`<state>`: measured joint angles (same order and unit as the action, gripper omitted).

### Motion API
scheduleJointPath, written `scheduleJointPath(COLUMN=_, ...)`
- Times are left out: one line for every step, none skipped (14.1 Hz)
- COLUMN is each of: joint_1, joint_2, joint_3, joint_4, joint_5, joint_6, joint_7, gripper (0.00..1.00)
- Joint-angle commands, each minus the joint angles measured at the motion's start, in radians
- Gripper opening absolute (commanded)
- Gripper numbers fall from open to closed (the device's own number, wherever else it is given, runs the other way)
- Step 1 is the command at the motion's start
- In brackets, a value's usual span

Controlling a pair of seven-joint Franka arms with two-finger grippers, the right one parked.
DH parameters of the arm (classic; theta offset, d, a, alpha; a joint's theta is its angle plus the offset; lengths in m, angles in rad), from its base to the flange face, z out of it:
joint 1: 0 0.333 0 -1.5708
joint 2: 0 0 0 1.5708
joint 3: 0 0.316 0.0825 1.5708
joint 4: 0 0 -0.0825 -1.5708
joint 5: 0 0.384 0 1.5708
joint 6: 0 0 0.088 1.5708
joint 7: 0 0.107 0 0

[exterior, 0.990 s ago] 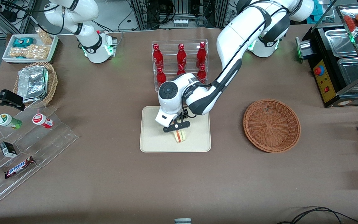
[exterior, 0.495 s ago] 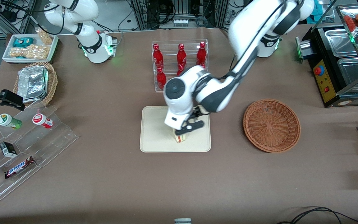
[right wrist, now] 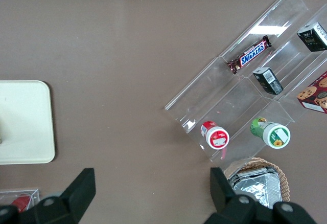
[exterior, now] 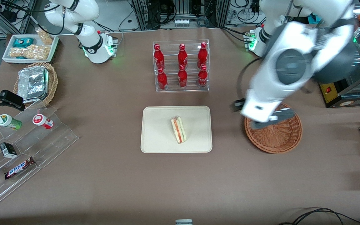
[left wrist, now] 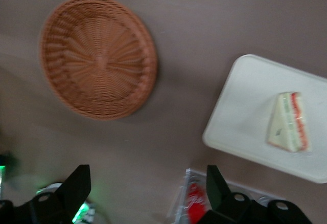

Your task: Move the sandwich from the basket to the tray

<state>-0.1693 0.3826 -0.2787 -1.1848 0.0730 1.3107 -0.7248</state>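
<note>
Sandwich lies on its side on the tray, well apart from the basket. Little risk remains, I judge; a low sweep over the desk might clip the wicker rim. The end effector, fingers apart and empty, hangs above the basket.

My working arm is big, round and white, with dark grey parts at its bends. One joint has a grey round cap on its side. A thin black cable runs along it. A green light glows at its base. My gripper, up above the basket, has two black pointy fingers standing wide apart, with little round screws near them.
</note>
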Motion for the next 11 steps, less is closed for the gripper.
scheduleJointPath(joint_1=0.109, joint_2=-0.074, joint_3=-0.007, joint_4=-0.046, joint_5=-0.016, joint_6=-0.05, joint_7=0.158, gripper=1.0)
scheduleJointPath(joint_1=0.146, joint_2=-0.102, joint_3=-0.005, joint_4=-0.049, joint_5=-0.021, joint_6=-0.053, joint_7=0.209, gripper=1.0)
scheduleJointPath(joint_1=0.187, joint_2=-0.12, joint_3=-0.005, joint_4=-0.053, joint_5=-0.019, joint_6=-0.068, joint_7=0.272, gripper=1.0)
scheduleJointPath(joint_1=0.213, joint_2=-0.131, joint_3=-0.005, joint_4=-0.052, joint_5=-0.018, joint_6=-0.082, joint_7=0.322, gripper=1.0)
scheduleJointPath(joint_1=0.249, joint_2=-0.137, joint_3=-0.005, joint_4=-0.05, joint_5=-0.021, joint_6=-0.088, joint_7=0.358, gripper=1.0)
scheduleJointPath(joint_1=0.282, joint_2=-0.139, joint_3=-0.007, joint_4=-0.047, joint_5=-0.022, joint_6=-0.093, joint_7=0.378, gripper=1.0)
scheduleJointPath(joint_1=0.296, joint_2=-0.143, joint_3=-0.007, joint_4=-0.044, joint_5=-0.022, joint_6=-0.094, joint_7=0.38, gripper=1.0)
scheduleJointPath(joint_1=0.3, joint_2=-0.149, joint_3=-0.005, joint_4=-0.044, joint_5=-0.021, joint_6=-0.094, joint_7=0.38, gripper=1.0)
scheduleJointPath(joint_1=0.3, joint_2=-0.151, joint_3=-0.004, joint_4=-0.042, joint_5=-0.007, joint_6=-0.094, joint_7=0.377, gripper=1.0)
scheduleJointPath(joint_1=0.301, joint_2=-0.154, joint_3=-0.002, joint_4=-0.041, joint_5=-0.004, joint_6=-0.093, joint_7=0.38, gripper=1.0)
scheduleJointPath(joint_1=0.324, joint_2=-0.162, joint_3=-0.005, joint_4=-0.048, joint_5=-0.022, joint_6=-0.079, joint_7=0.383, gripper=1.0)
